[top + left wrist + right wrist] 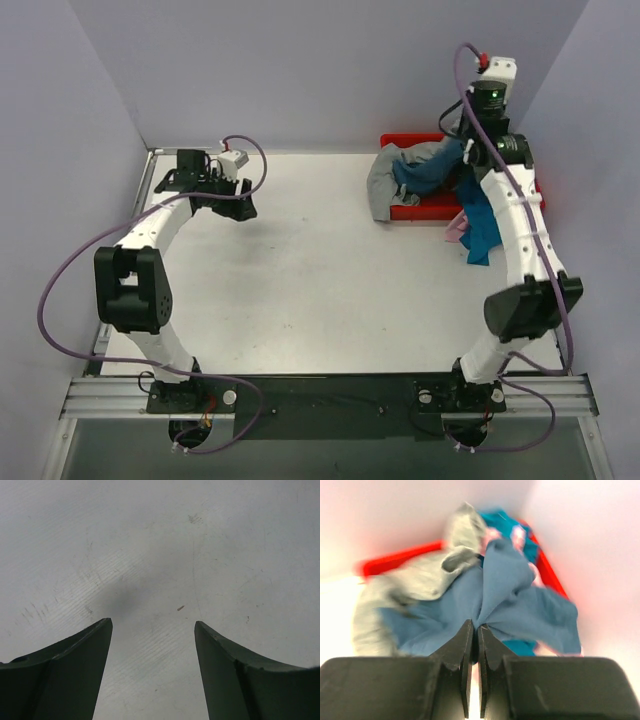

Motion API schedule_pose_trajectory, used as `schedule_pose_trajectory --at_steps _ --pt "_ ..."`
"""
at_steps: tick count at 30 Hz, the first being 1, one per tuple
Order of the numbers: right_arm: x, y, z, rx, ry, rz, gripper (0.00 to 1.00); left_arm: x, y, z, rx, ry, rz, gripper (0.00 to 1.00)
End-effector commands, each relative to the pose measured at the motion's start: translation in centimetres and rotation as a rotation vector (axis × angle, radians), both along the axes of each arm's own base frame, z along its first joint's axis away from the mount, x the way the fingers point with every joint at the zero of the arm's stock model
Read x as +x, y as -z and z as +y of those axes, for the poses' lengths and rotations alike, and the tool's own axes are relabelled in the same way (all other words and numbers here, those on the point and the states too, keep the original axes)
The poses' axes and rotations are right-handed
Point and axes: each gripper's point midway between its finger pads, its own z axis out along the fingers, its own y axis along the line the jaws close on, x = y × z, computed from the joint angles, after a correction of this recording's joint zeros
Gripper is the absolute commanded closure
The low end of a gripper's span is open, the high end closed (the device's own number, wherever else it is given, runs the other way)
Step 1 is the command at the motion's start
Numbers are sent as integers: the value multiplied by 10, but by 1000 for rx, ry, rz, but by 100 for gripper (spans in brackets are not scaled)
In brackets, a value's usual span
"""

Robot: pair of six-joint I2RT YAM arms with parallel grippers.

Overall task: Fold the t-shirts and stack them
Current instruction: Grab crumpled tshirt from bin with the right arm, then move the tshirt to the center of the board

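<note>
The t-shirts lie heaped on the red tray (415,208) at the back right. My right gripper (476,628) is shut on a pinched fold of the dark teal-blue shirt (510,585) and holds it above the heap. In the top view this gripper (460,160) is over the tray, with the dark shirt (425,172) beneath it. The grey shirt (383,185) drapes over the tray's left edge and shows in the right wrist view (415,577). The turquoise shirt (482,235) and a bit of the pink one (456,228) hang off the tray's front right. My left gripper (152,622) is open and empty over the bare table.
The red tray's rim (400,560) sits against the back wall near the right wall. The left arm (238,208) hovers over the table's back left part. Walls close in the table on three sides.
</note>
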Motion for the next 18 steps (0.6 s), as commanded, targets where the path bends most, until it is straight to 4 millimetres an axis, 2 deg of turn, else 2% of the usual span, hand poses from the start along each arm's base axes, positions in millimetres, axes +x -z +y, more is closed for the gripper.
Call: schedule_pose_trajectory --at_steps 1,2,3,4,5,6,7,8,9,11,13,15,18 --pt "-61 -138 71 -96 -193 -358 100 12 -53 17 -65 -43 -113 23" --pt "-64 -150 110 -105 -332 -408 100 12 -60 24 -68 -58 -130 23" --pt "-82 -172 127 -115 -409 -468 100 12 -65 24 -72 -59 -141 22" --pt "-94 -186 163 -99 -548 -524 100 15 -71 46 -69 -109 -159 22" --pt "-112 -207 178 -95 -611 -588 100 16 -77 50 -74 -119 -172 22" --pt "-127 -219 208 -69 -735 -631 100 16 -82 60 -74 -141 -186 22" --pt "-144 -233 222 -39 -813 -677 100 15 -85 63 -75 -152 -193 22" --pt "-162 -245 246 -2 -938 -721 100 15 -91 72 -73 -171 -210 22" --pt "-176 -260 255 48 -991 -781 100 16 -93 81 -69 -194 -221 22" --pt "-195 -274 275 139 -1108 -834 100 15 -102 93 -67 -228 -247 22" --pt "-197 -274 286 227 -1142 -830 100 16 -106 108 -62 -266 -259 22" --pt "-187 -261 295 286 -1136 -788 100 16 -111 119 -56 -295 -269 22" --pt "-155 -218 314 347 -1100 -673 100 18 -117 129 -18 -318 -290 22"
